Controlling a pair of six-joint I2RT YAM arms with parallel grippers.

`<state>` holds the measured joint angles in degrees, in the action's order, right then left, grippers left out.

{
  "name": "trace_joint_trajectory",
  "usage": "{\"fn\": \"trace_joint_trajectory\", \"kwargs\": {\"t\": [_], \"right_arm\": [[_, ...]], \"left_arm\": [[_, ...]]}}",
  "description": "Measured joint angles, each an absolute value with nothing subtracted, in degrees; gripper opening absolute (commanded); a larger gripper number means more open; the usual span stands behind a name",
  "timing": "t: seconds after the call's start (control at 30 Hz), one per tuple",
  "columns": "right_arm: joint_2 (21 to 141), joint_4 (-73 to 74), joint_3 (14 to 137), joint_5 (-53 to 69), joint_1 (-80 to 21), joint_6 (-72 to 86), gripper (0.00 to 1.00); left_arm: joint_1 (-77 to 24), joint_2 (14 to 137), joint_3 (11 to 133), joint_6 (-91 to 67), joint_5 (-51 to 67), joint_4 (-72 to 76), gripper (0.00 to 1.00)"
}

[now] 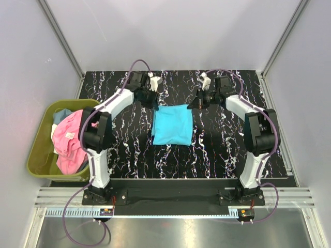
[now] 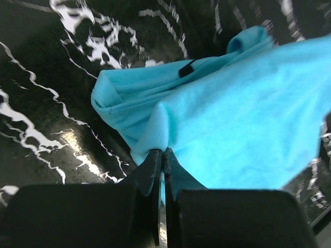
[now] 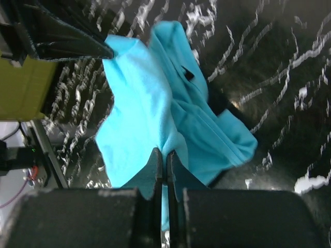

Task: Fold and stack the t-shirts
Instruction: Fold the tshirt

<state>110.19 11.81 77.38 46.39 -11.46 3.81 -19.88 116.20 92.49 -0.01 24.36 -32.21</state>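
A turquoise t-shirt point(image 1: 172, 124) lies partly folded in the middle of the black marbled table. My left gripper point(image 1: 153, 102) is shut on its far left corner; in the left wrist view the cloth point(image 2: 232, 119) is pinched between the closed jaws point(image 2: 164, 153). My right gripper point(image 1: 193, 103) is shut on the far right corner; in the right wrist view the cloth point(image 3: 139, 113) sits between its closed jaws point(image 3: 165, 153). Pink point(image 1: 70, 139), light blue and grey shirts are heaped in the bin at the left.
An olive-green plastic bin point(image 1: 39, 152) stands on the table's left end. White enclosure walls rise behind and at both sides. The table point(image 1: 217, 150) is black with white veins.
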Motion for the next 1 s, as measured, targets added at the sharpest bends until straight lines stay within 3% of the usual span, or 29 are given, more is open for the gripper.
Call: {"fn": "trace_joint_trajectory", "kwargs": {"t": [0.33,0.4,0.47,0.5,0.53,0.57,0.6,0.87,1.0], "right_arm": [[120.6,-10.1,77.9,50.1,-11.5,19.7,0.00],[123.7,-12.6,79.3,50.0,-11.5,22.4,0.07],[126.5,-13.7,81.5,49.5,-11.5,24.3,0.19],[128.1,-14.1,83.2,49.1,-11.5,25.3,0.34],[129.8,-14.5,85.1,49.0,-11.5,26.5,0.36],[131.3,-14.9,86.9,49.1,-11.5,27.1,0.39],[132.9,-14.9,89.0,49.2,-11.5,27.7,0.53],[135.6,-10.1,95.8,46.0,-11.5,27.8,0.72],[132.7,-2.9,95.3,39.1,-11.5,25.8,0.71]], "left_arm": [[-14.0,114.2,92.2,-9.2,23.8,-25.3,0.01],[-12.6,116.9,93.4,-10.0,24.3,-24.3,0.16],[-11.7,121.0,96.3,-10.8,24.7,-24.0,0.16],[-11.5,123.3,98.0,-11.2,24.7,-23.8,0.15],[-11.3,125.3,99.3,-11.7,24.7,-23.8,0.17],[-11.0,127.3,100.6,-12.0,24.7,-23.5,0.26],[-10.9,128.9,101.3,-12.1,24.7,-23.0,0.37],[-10.4,129.9,102.4,-12.7,23.4,-22.9,0.53],[-10.5,124.4,101.7,-12.7,21.0,-23.1,0.54]]}}
